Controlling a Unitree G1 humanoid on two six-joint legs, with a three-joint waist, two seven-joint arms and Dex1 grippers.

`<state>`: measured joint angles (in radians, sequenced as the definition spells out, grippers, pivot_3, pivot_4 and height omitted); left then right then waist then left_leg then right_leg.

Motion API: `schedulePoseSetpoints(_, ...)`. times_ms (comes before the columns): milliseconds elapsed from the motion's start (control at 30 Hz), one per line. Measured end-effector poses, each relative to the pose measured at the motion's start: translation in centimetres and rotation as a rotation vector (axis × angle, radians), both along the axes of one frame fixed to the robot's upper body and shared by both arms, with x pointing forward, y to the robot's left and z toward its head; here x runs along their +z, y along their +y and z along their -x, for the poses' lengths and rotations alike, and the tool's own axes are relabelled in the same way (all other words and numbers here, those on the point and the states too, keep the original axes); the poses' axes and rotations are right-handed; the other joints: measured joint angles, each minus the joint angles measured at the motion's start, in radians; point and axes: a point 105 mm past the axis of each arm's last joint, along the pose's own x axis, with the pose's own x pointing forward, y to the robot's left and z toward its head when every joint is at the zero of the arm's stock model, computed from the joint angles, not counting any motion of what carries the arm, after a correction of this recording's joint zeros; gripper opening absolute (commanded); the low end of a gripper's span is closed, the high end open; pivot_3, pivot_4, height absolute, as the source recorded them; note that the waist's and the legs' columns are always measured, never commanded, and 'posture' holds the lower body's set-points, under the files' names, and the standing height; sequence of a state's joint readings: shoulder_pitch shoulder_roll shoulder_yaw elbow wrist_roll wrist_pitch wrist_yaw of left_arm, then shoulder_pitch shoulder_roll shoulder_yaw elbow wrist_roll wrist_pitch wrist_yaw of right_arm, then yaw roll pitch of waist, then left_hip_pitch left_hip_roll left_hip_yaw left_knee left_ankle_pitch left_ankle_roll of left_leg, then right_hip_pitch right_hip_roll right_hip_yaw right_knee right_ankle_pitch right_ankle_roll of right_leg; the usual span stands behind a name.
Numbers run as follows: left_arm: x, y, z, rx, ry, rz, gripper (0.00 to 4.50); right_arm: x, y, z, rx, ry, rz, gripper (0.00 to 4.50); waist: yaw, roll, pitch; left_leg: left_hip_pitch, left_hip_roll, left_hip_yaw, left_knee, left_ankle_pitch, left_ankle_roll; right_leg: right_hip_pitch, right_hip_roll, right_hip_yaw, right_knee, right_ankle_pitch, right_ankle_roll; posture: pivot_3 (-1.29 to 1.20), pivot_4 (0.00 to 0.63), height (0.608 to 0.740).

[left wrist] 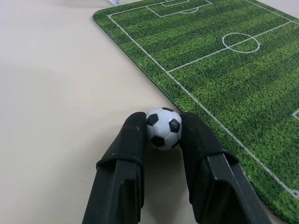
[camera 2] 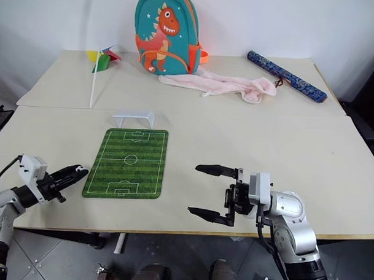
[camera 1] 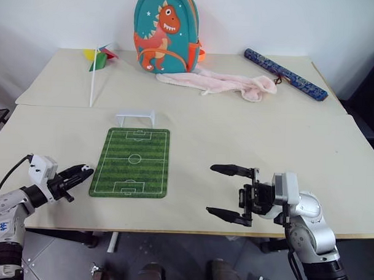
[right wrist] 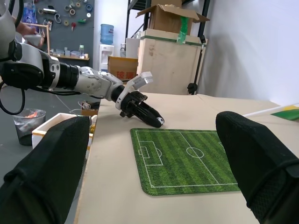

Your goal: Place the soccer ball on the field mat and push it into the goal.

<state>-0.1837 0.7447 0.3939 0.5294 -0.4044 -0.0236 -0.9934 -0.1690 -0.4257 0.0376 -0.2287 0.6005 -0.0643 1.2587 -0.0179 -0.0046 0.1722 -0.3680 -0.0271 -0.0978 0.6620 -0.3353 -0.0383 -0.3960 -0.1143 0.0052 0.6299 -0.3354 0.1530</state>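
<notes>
The soccer ball (left wrist: 163, 127), tiny and white with black patches, sits pinched between the two black fingers of my left gripper (camera 1: 82, 171), which is shut on it. Ball and gripper rest low over the bare tabletop, just off the near left corner of the field mat (camera 1: 132, 162). The green striped mat lies flat left of the table's middle, toward the front. The white goal (camera 1: 135, 117) stands at the mat's far end. My right gripper (camera 1: 210, 189) hovers to the right of the mat, open wide and pointing left, with nothing between its fingers.
At the back of the table stand a teal dinosaur backpack (camera 1: 166, 32), a pink cloth (camera 1: 219, 84), a long blue patterned case (camera 1: 286, 74) and a pinwheel (camera 1: 99, 57) on a white stick. The table's front edge (camera 1: 171, 231) runs just below both grippers.
</notes>
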Motion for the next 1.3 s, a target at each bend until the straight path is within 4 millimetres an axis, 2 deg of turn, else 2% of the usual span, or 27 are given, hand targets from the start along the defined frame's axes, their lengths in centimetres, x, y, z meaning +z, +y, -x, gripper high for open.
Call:
schedulePoseSetpoints(67,0.8,-0.1,0.3,-0.021,-0.024,0.032,0.87,0.1,-0.1,-0.1,-0.005,-0.004,0.001,4.50,-0.001,0.000,0.000,0.000,0.000,0.000,0.000,0.000,0.000,0.000,0.000,0.000,0.000,0.000,0.000,0.00,0.150,0.740)
schedulePoseSetpoints(167,3.4,-1.2,1.3,-0.135,-0.050,0.045,0.87,0.4,-0.8,-0.4,-0.025,-0.016,0.018,4.50,-0.006,0.000,0.000,-0.001,0.004,-0.001,0.000,0.000,0.000,0.000,-0.001,0.000,0.000,0.000,0.000,0.00,0.150,0.740)
schedulePoseSetpoints(233,4.7,-2.2,2.3,-0.231,-0.029,0.015,0.87,0.7,-1.6,-0.5,-0.050,-0.029,0.029,4.50,-0.007,0.001,0.000,0.000,0.004,-0.001,0.000,0.000,0.000,0.001,-0.002,0.000,-0.001,0.000,0.000,0.00,0.150,0.740)
schedulePoseSetpoints(300,5.5,-4.2,3.5,-0.364,0.005,-0.035,0.87,0.9,-2.7,-0.5,-0.068,-0.030,0.041,4.50,-0.005,0.002,0.001,0.000,0.004,-0.001,0.000,0.000,0.001,0.001,-0.002,0.000,-0.001,0.000,0.000,0.00,0.150,0.740)
schedulePoseSetpoints(400,5.1,-8.0,4.2,-0.565,0.022,-0.100,0.87,0.8,-3.8,0.1,-0.053,0.002,0.057,4.50,0.007,0.005,0.003,0.000,0.005,-0.001,0.000,-0.001,0.001,0.002,-0.001,0.000,-0.002,0.000,0.000,0.00,0.150,0.740)
schedulePoseSetpoints(533,3.3,-10.1,3.2,-0.662,0.042,-0.161,0.87,-0.4,-3.3,1.7,0.047,0.032,0.093,4.50,0.011,0.005,0.003,0.000,0.002,0.001,0.000,0.000,0.001,0.002,0.001,0.000,-0.002,0.000,0.000,0.00,0.150,0.740)
schedulePoseSetpoints(700,1.4,-10.1,1.9,-0.698,0.070,-0.235,0.87,-1.2,-1.7,2.4,0.132,0.025,0.104,4.50,0.009,0.005,0.003,0.000,0.001,0.002,0.001,0.000,0.001,0.001,0.001,0.000,-0.001,0.000,0.000,0.00,0.150,0.740)
schedulePoseSetpoints(833,0.6,-9.7,1.2,-0.709,0.088,-0.264,0.87,-1.4,-1.3,1.9,0.128,0.018,0.099,4.50,0.013,0.005,0.003,0.000,0.001,0.001,0.001,0.000,0.001,0.001,0.001,0.000,-0.001,0.000,0.000,0.00,0.150,0.740)
schedulePoseSetpoints(933,0.1,-10.3,0.3,-0.718,0.083,-0.254,0.87,-1.7,-1.0,1.5,0.113,0.014,0.098,4.50,0.017,0.005,0.003,-0.001,-0.001,0.001,0.002,0.000,0.001,0.001,0.000,-0.001,0.000,0.000,0.000,0.00,0.150,0.740)
schedulePoseSetpoints(1300,0.0,-10.7,-0.3,-0.719,0.066,-0.246,0.87,-2.2,-0.7,1.9,0.102,0.042,0.092,4.50,0.014,0.005,0.003,0.000,-0.002,0.000,0.003,0.000,0.001,0.001,0.000,0.000,0.001,0.000,0.001,0.00,0.150,0.740)
